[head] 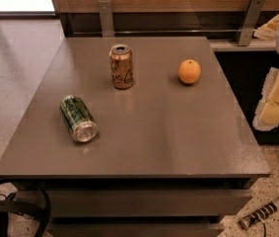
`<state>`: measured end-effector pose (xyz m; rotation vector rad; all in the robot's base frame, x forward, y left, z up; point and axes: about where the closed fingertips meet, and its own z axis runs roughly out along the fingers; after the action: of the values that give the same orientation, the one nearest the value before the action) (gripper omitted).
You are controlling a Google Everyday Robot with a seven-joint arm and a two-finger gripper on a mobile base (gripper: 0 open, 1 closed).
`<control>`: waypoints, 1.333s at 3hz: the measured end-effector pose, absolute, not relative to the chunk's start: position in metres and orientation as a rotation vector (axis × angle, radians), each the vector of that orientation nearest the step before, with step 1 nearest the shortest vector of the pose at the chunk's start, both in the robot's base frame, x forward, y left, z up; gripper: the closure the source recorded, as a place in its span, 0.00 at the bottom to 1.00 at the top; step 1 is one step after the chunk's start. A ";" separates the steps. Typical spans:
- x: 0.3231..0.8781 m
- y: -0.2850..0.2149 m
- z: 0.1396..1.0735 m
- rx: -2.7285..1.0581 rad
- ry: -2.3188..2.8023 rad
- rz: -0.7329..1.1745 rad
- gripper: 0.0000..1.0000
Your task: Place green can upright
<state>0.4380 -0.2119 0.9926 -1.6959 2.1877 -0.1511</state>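
Reference item: the brown can (pixel 122 66). It stands upright toward the rear of the grey bench (pixel 168 137), opening on top.

Green can (pixel 78 118): lies on its side on the bench, in front of the brown can and to its left, well apart from it. Its long axis runs slantwise, and one silver end points toward the near edge. Nothing touches it.

Orange (pixel 189 71): rests on the bench to the right of the brown can, about level with it and apart from it.

End effector (pixel 276 102): off the bench, far to the right of the brown can, past the orange and beyond the bench's right edge. Only cream and white parts of it are seen from here. It is released. It touches neither can.

Floor items: a power strip (pixel 264 212) lies forward and right of the brown can, below the bench's front corner. A black chair armrest (pixel 11 204) lies forward and left of it.
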 end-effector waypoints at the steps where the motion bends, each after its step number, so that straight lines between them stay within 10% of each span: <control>1: 0.438 -0.212 0.993 -1.696 2.187 -0.151 0.00; 4: 0.494 -0.085 0.972 -1.552 2.279 0.186 0.00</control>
<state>0.4940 -0.0848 0.9717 -1.5523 2.2787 0.1856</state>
